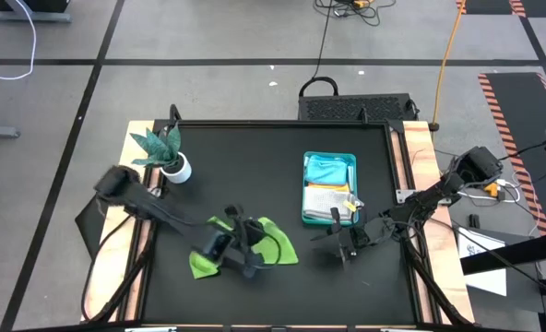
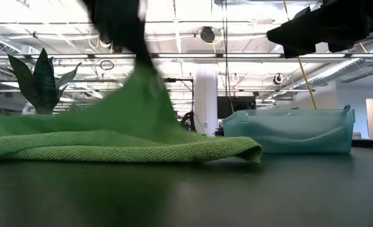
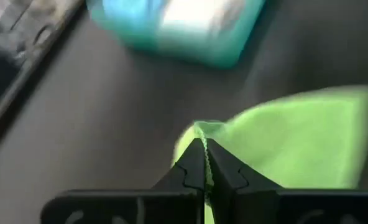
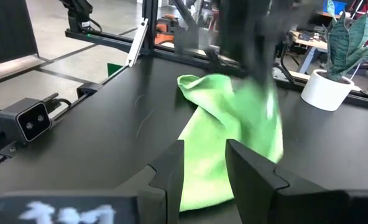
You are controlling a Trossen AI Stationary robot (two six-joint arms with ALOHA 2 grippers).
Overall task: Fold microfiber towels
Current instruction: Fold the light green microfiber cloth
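The left gripper (image 3: 204, 163) is clenched on an edge of the green towel (image 1: 275, 242), pinching the cloth up off the table (image 1: 255, 157) — the low view shows it rising to a peak under the arm. The towel lies near the table's front, left of the tray (image 1: 329, 189), which holds folded towels. The right gripper (image 4: 204, 163) hovers beside the tray, fingers apart, holding nothing. A plant (image 1: 167, 152) stands at the back left.
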